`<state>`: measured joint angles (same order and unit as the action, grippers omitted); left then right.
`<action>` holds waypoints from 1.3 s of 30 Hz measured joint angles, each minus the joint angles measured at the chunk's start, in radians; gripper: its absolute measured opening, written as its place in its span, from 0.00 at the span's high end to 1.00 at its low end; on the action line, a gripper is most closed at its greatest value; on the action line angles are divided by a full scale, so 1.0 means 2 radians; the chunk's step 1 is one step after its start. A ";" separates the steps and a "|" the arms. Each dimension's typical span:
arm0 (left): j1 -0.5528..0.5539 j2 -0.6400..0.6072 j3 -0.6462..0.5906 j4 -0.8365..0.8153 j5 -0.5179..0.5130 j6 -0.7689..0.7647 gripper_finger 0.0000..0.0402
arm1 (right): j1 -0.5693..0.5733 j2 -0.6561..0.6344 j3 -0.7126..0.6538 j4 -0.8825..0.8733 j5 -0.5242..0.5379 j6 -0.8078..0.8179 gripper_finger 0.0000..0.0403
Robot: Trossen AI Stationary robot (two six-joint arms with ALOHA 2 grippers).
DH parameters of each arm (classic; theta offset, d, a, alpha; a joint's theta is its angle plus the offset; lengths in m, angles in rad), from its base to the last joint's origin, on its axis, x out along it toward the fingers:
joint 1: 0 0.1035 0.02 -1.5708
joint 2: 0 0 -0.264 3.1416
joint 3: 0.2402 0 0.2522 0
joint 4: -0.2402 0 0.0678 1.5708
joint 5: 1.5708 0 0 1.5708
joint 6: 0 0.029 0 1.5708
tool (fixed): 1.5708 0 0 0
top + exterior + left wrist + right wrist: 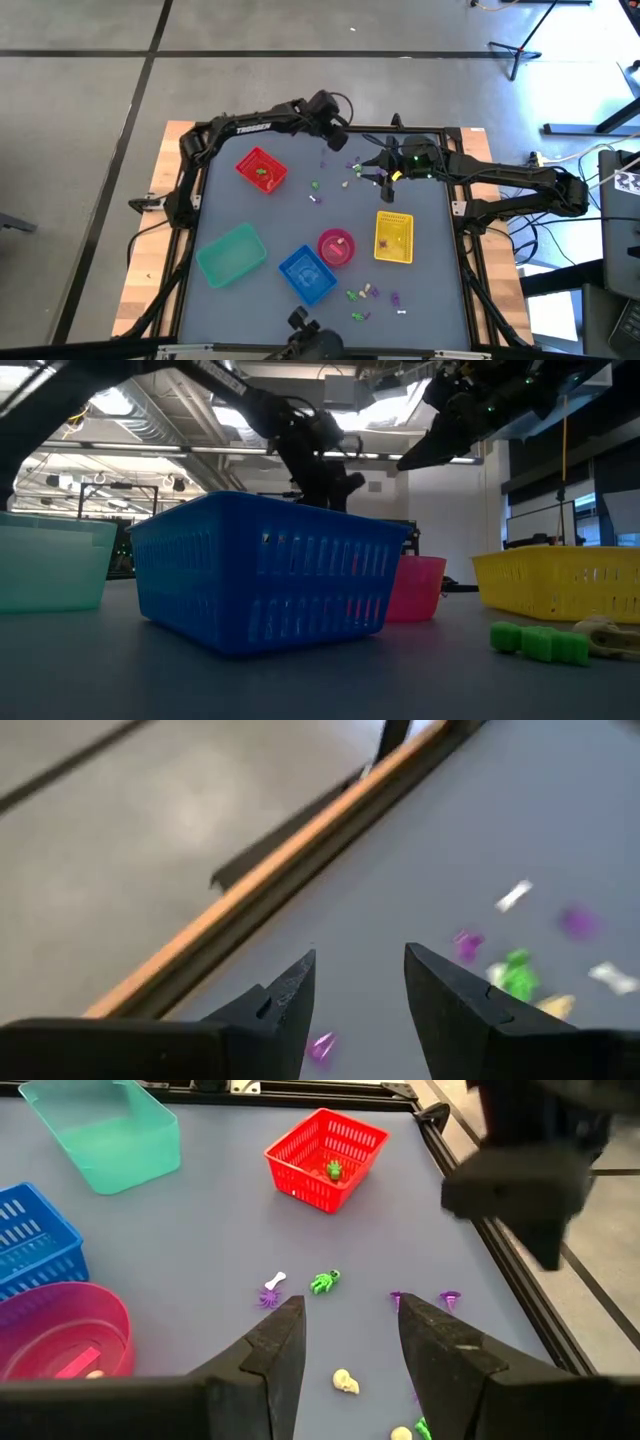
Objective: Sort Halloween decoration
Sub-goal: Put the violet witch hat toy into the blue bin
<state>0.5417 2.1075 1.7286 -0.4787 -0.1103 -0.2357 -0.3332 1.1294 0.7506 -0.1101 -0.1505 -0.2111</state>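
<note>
White lettering runs along the left arm [255, 126] in the high view; it looks like the maker's name, TROSSEN. A black-and-white square marker [627, 181] sits at the right edge, bearing no readable characters.

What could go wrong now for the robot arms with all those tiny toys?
The left gripper and right gripper both hang open near the same far cluster of trinkets, so the arms might bump. The trinkets lie close together, so one pinch could knock neighbours away or grab two.
</note>
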 joint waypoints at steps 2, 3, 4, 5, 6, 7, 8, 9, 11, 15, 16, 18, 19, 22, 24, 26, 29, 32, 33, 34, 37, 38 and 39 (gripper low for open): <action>0.001 0.012 0.006 -0.017 -0.002 -0.013 0.65 | 0.000 0.000 0.000 -0.002 0.000 0.000 0.61; 0.002 0.016 0.006 -0.022 -0.001 -0.022 0.65 | 0.000 0.000 0.000 -0.003 0.000 0.000 0.61; 0.002 0.020 0.006 -0.028 -0.001 -0.026 0.65 | 0.000 0.000 0.000 -0.003 0.000 0.000 0.61; 0.002 0.023 0.006 -0.032 -0.002 -0.031 0.65 | 0.000 0.000 0.000 -0.003 0.000 0.000 0.61; 0.002 0.026 0.006 -0.034 -0.005 -0.034 0.65 | 0.000 0.000 0.000 -0.003 0.000 0.000 0.61; 0.002 0.029 0.006 -0.036 -0.005 -0.035 0.65 | 0.000 0.000 0.000 -0.003 0.000 0.000 0.61; 0.003 0.031 0.006 -0.036 -0.005 -0.036 0.65 | 0.000 0.000 0.000 -0.003 0.000 0.000 0.61; 0.003 0.032 0.006 -0.037 -0.005 -0.040 0.65 | 0.000 0.000 0.000 -0.003 0.000 0.000 0.61; 0.003 0.032 0.006 -0.042 -0.005 -0.058 0.65 | 0.000 0.000 0.000 -0.003 0.000 0.000 0.61; 0.003 0.031 0.007 -0.051 -0.005 -0.083 0.65 | 0.000 0.000 0.000 -0.009 0.000 0.000 0.61; 0.003 0.031 0.007 -0.054 -0.005 -0.090 0.65 | 0.000 0.000 0.000 -0.012 0.000 0.000 0.61; 0.003 0.031 0.005 -0.058 -0.005 -0.100 0.65 | 0.000 0.000 0.000 -0.015 0.000 0.000 0.61; 0.002 0.031 0.002 -0.058 -0.005 -0.101 0.65 | 0.000 0.000 0.000 -0.017 0.000 0.000 0.61; 0.001 0.031 -0.003 -0.068 -0.005 -0.108 0.65 | 0.000 0.000 0.000 -0.022 0.000 0.000 0.61; 0.000 0.031 -0.005 -0.069 -0.003 -0.118 0.65 | 0.000 0.000 0.000 -0.025 0.000 0.000 0.61; -0.001 0.031 -0.009 -0.070 -0.002 -0.126 0.65 | 0.000 0.000 0.000 -0.025 0.000 0.000 0.61; -0.003 0.031 -0.011 -0.070 -0.002 -0.128 0.65 | 0.000 0.000 0.000 -0.025 0.000 0.000 0.61; -0.005 0.031 -0.011 -0.069 -0.005 -0.131 0.65 | 0.000 0.000 0.000 -0.025 0.000 -0.001 0.61; -0.007 0.033 -0.011 -0.069 -0.006 -0.131 0.65 | 0.000 0.000 0.000 -0.025 0.000 -0.001 0.61; -0.008 0.036 -0.011 -0.066 -0.008 -0.131 0.65 | 0.000 0.000 0.000 -0.025 0.000 -0.001 0.61; -0.010 0.048 -0.011 -0.064 -0.009 -0.139 0.65 | 0.000 0.000 0.000 -0.025 0.000 -0.001 0.61; -0.011 0.054 -0.011 -0.059 -0.007 -0.140 0.65 | 0.000 0.000 0.000 -0.025 0.000 -0.001 0.61; -0.011 0.058 -0.011 -0.058 0.001 -0.140 0.65 | 0.000 0.000 0.000 -0.025 0.000 -0.001 0.61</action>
<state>0.5205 2.2236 1.7063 -0.5949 -0.1091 -0.5156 -0.3340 1.1294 0.7506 -0.1600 -0.1502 -0.2134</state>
